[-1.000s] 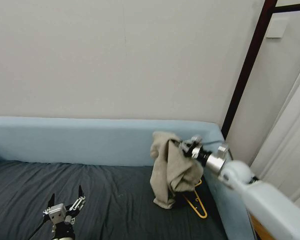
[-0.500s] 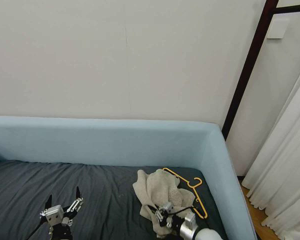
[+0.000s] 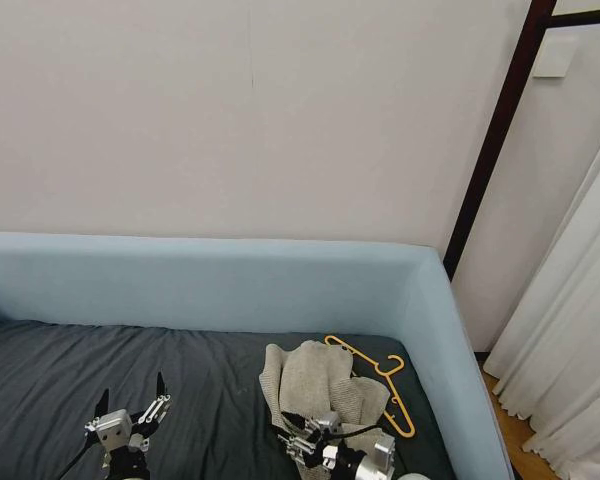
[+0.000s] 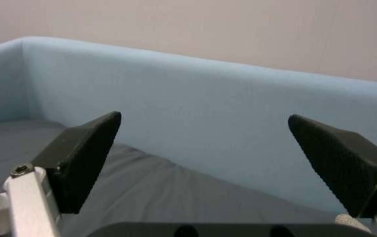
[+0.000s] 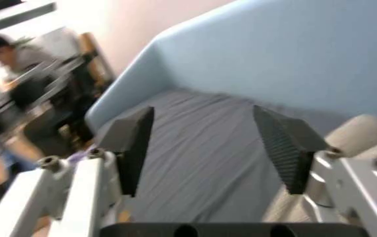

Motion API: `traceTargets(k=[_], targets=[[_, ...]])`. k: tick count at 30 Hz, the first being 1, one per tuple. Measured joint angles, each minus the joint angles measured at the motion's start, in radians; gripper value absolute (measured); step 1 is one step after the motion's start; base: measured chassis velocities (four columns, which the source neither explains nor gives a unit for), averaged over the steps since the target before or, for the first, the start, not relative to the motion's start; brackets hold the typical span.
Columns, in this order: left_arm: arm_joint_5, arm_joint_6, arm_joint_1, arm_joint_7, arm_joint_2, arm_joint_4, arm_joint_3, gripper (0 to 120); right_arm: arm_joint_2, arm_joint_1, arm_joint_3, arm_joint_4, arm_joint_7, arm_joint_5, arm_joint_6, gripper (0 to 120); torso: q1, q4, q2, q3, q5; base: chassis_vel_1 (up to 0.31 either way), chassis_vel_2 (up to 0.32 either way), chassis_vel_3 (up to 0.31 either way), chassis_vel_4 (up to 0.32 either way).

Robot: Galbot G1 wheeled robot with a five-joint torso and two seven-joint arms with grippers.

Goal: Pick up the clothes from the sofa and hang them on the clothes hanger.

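Note:
A beige garment point(image 3: 315, 380) lies crumpled on the dark grey seat at the sofa's right end, partly over an orange hanger point(image 3: 380, 368). My right gripper point(image 3: 310, 440) stands open low at the garment's near edge, holding nothing. In the right wrist view the right gripper point(image 5: 203, 116) has its fingers spread, and a beige fold of the garment point(image 5: 366, 131) shows beside one finger. My left gripper point(image 3: 130, 418) hovers open over the seat, well to the left of the garment. The left wrist view has the left gripper point(image 4: 205, 123) open, facing the blue backrest.
The light blue sofa point(image 3: 200, 285) has a high backrest and a right armrest point(image 3: 445, 370) close to the hanger. Beyond the armrest stand a dark door frame point(image 3: 490, 150) and white curtains point(image 3: 570, 370). Bare seat cushion point(image 3: 50, 365) stretches to the left.
One second ago my right gripper held the garment up by the armrest. It has let go; the garment now lies on the seat and the arm has dropped low and leftwards.

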Motion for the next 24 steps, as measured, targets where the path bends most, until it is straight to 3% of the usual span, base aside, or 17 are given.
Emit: traceTargets(k=[1,2,5,10,14,24], targets=[[0.000,0.000,0.003,0.000,0.000,-0.004,-0.001,100,0.005,0.030,0.013,-0.008,0.089,0.015,-0.034,71,0.000,0.0000,0.000,0.000,0.0001,0.000,0.000,0.000,0.000],[0.000,0.000,0.003,0.000,0.000,-0.004,-0.001,100,0.005,0.030,0.013,-0.008,0.089,0.015,-0.034,71,0.000,0.0000,0.000,0.000,0.0001,0.000,0.000,0.000,0.000],[0.002,0.000,0.011,0.000,-0.002,-0.013,-0.005,100,0.021,0.104,0.058,-0.057,0.331,0.014,-0.238,85,0.000,0.0001,0.000,0.000,0.0002,0.000,0.000,0.000,0.000],[0.006,0.000,0.021,0.000,-0.004,-0.022,-0.010,100,0.038,0.159,0.096,-0.139,0.396,0.041,-0.406,99,0.000,0.0000,0.000,0.000,0.0000,0.000,0.000,0.000,0.000],[0.012,0.000,0.027,-0.001,-0.007,-0.028,-0.016,100,0.058,0.183,0.108,-0.217,0.378,0.013,-0.461,100,0.000,0.0000,0.000,0.000,0.0001,0.000,0.000,0.000,0.000],[0.024,-0.002,0.029,-0.004,-0.023,-0.030,-0.013,100,0.099,0.207,0.111,-0.339,0.377,-0.070,-0.452,100,0.000,0.0000,0.000,0.000,0.0001,0.000,0.000,0.000,0.000]])
